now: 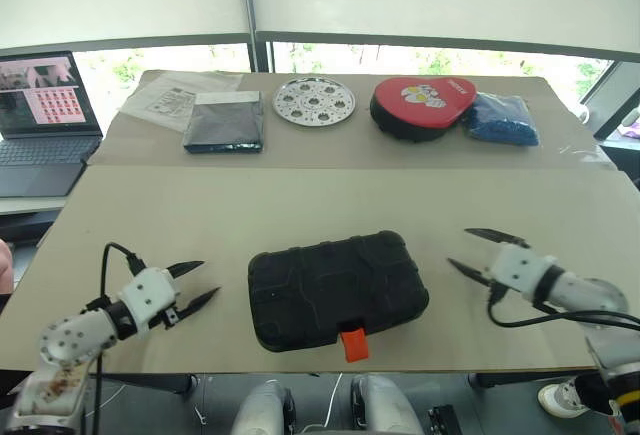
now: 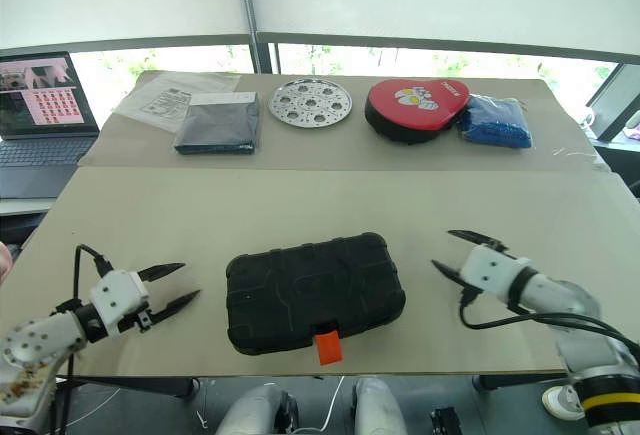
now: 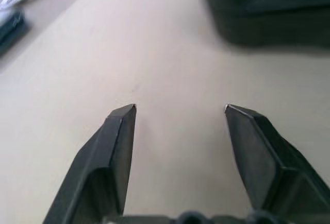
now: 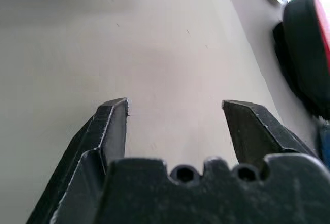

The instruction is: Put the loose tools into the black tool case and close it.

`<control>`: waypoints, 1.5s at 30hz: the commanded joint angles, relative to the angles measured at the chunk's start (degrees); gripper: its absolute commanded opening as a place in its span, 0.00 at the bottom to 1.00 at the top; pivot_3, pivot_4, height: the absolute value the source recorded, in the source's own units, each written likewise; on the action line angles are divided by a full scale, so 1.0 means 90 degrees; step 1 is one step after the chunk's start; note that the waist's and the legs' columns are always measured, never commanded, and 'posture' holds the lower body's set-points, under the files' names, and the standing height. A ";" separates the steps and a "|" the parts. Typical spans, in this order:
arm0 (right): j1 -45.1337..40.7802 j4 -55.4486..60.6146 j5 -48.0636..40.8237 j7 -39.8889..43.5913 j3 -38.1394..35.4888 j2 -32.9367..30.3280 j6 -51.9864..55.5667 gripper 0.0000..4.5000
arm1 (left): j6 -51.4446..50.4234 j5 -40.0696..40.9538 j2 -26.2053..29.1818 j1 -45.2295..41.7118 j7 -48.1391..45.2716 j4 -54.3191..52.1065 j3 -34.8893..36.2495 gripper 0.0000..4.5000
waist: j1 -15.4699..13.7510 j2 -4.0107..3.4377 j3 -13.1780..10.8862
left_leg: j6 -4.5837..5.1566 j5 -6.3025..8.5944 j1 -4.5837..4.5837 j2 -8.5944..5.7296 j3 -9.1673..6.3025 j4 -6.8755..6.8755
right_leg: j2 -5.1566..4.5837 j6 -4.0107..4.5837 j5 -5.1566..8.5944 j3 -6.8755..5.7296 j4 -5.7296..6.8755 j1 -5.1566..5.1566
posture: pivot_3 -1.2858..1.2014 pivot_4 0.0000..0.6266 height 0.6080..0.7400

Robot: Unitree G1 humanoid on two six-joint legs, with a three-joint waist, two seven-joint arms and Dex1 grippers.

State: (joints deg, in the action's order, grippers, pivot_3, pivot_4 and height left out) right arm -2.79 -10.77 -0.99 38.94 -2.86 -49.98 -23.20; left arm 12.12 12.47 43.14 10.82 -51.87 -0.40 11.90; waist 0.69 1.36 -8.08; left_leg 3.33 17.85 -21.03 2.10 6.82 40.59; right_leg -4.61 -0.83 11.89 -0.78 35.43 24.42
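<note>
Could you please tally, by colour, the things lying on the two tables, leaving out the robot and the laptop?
Black: 1, the closed tool case
Dark grey: 1, the flat pouch
Silver: 1, the round perforated disc
Red and black: 1, the round pad
Blue: 1, the bag
Clear: 1, the plastic sleeve with paper
Total: 6

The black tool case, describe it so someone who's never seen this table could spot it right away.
On the near half of the beige table, between the left gripper and right gripper, lies the black tool case, shut. It is the only textured black box with rounded corners and a small orange latch on its front edge.
</note>
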 commanded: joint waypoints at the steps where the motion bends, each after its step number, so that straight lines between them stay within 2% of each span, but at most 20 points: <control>1: 0.0576 0.0955 -0.1443 0.1021 -0.0514 -0.0312 0.0998 0.55 | -0.0599 0.0420 0.0294 -0.0343 -0.0556 -0.0053 -0.0109 0.50 | -0.0024 -0.0001 -0.0001 | 0.0001 0.0000 0.0000 0.0000 0.0000 0.0000 | -0.0001 0.0000 0.0000 0.0000 -0.0001 -0.0001 | 0.52 0.24 1.00; 2: 0.0845 0.1302 -0.1793 0.1354 -0.0573 -0.0443 0.1323 0.49 | -0.0812 0.0458 0.0307 -0.0544 -0.0587 -0.0035 -0.0182 0.48 | -0.0056 -0.0002 0.0000 | 0.0001 0.0000 -0.0001 -0.0002 -0.0005 0.0000 | -0.0001 0.0000 0.0001 -0.0001 0.0000 -0.0004 | 0.52 0.24 1.00; 3: 0.1042 0.1582 -0.2016 0.1605 -0.0617 -0.0551 0.1523 0.40 | -0.0942 0.0448 0.0298 -0.0726 -0.0577 -0.0015 -0.0245 0.38 | -0.0094 -0.0004 -0.0001 | 0.0001 0.0001 0.0000 -0.0002 -0.0007 0.0000 | -0.0002 0.0000 0.0001 -0.0002 0.0000 -0.0005 | 0.52 0.24 1.00; 5: 0.1279 0.1970 -0.2202 0.1865 -0.0682 -0.0709 0.1842 0.27 | -0.1119 0.0488 0.0266 -0.0968 -0.0622 -0.0019 -0.0317 0.25 | -0.0126 -0.0001 0.0000 | 0.0002 0.0001 -0.0001 -0.0002 -0.0011 0.0000 | -0.0001 0.0000 0.0000 -0.0003 0.0000 -0.0007 | 0.52 0.24 1.00; 6: 0.1459 0.2272 -0.2288 0.2059 -0.0658 -0.0850 0.2078 0.16 | -0.1427 0.0571 0.0237 -0.1205 -0.0641 -0.0044 -0.0415 0.15 | -0.0128 -0.0003 0.0000 | 0.0002 0.0001 -0.0002 -0.0002 -0.0010 0.0000 | 0.0000 0.0000 0.0000 -0.0003 -0.0004 -0.0006 | 0.52 0.24 1.00; 8: 0.1712 0.3123 -0.2243 0.2277 -0.0198 -0.1075 0.2774 0.00 | -0.2013 0.0452 0.0140 -0.2017 -0.0825 0.0115 -0.0956 0.00 | -0.0149 -0.0004 0.0000 | 0.0004 0.0002 -0.0001 -0.0005 -0.0008 0.0001 | -0.0003 -0.0001 -0.0001 -0.0001 -0.0002 -0.0006 | 0.52 0.24 1.00; 12: 0.1675 0.4059 -0.2176 0.2355 0.0476 -0.1165 0.3821 0.00 | -0.2952 0.0158 0.0193 -0.2704 -0.1012 0.0270 -0.1647 0.00 | -0.0146 0.0004 0.0005 | 0.0000 0.0000 -0.0004 -0.0006 -0.0020 0.0007 | 0.0013 -0.0001 -0.0001 -0.0002 0.0002 -0.0009 | 0.52 0.24 1.00; 16: 0.0814 0.4421 -0.2080 0.2011 0.1156 -0.0607 0.4723 0.00 | -0.3652 0.0113 0.0410 -0.2902 -0.1345 0.0218 -0.2021 0.00 | -0.0036 0.0010 0.0003 | -0.0004 0.0000 -0.0011 -0.0008 -0.0015 0.0006 | 0.0021 -0.0001 0.0000 0.0010 0.0000 0.0008 | 0.52 0.24 1.00; 23: -0.0471 0.3759 -0.1473 0.1184 0.1539 0.0591 0.5026 0.00 | -0.4233 0.0343 0.0049 -0.3134 -0.1079 0.0085 -0.1896 0.00 | -0.0036 0.0018 -0.0001 | -0.0004 0.0000 -0.0012 -0.0014 -0.0018 0.0008 | 0.0017 0.0000 0.0003 0.0010 0.0012 0.0012 | 0.52 0.24 1.00; 30: -0.1050 0.3165 -0.1179 0.1080 0.1608 0.1047 0.5069 0.00 | -0.4517 0.0501 -0.0390 -0.3300 -0.0792 0.0038 -0.1762 0.00 | -0.0123 0.0020 -0.0003 | -0.0009 -0.0004 -0.0017 -0.0018 -0.0018 0.0021 | 0.0016 0.0001 0.0004 0.0008 0.0039 0.0021 | 0.52 0.24 1.00; 34: -0.1040 0.3053 -0.1154 0.1182 0.1350 0.0922 0.4937 0.00 | -0.4409 0.0509 -0.0484 -0.3503 -0.0567 0.0169 -0.1504 0.00 | -0.0138 0.0020 -0.0003 | -0.0009 -0.0004 -0.0021 -0.0019 -0.0018 0.0021 | 0.0016 0.0001 0.0004 0.0009 0.0039 0.0023 | 0.52 0.24 1.00; 37: -0.0585 0.3507 -0.1863 0.1732 0.0631 0.0511 0.5066 0.00 | -0.4617 0.1227 -0.0127 -0.3854 -0.1427 0.0069 -0.1087 0.00 | -0.0167 0.0030 -0.0011 | -0.0009 -0.0004 -0.0029 -0.0021 -0.0019 0.0024 | 0.0015 0.0001 0.0004 0.0006 0.0039 0.0028 | 0.52 0.24 1.00; 41: 0.0027 0.4167 -0.2515 0.2230 0.0112 -0.0045 0.5560 0.00 | -0.5064 0.1607 0.0385 -0.4205 -0.2290 -0.0153 -0.1297 0.00 | -0.0159 0.0033 -0.0011 | -0.0046 -0.0025 -0.0080 -0.0019 -0.0024 0.0030 | 0.0016 0.0000 0.0004 0.0000 0.0044 0.0073 | 0.52 0.24 1.00; 45: 0.0484 0.4705 -0.2952 0.2166 -0.0128 -0.0267 0.6168 0.00 | -0.5060 0.1513 0.0465 -0.4583 -0.2585 -0.0237 -0.1658 0.00 | -0.0149 0.0033 -0.0011 | -0.0041 -0.0022 -0.0075 -0.0023 -0.0023 0.0030 | 0.0017 -0.0006 0.0008 0.0006 0.0042 0.0068 | 0.52 0.24 1.00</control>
State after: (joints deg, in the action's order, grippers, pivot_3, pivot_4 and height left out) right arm 0.94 28.22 -25.05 58.75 -2.00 -51.89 29.98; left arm -33.82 25.97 47.20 -29.13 -73.74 -1.30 -1.88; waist -0.65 1.66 -8.18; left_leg 3.04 17.70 -21.72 1.87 6.62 40.86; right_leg -4.45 -0.89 11.97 -0.71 35.80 25.03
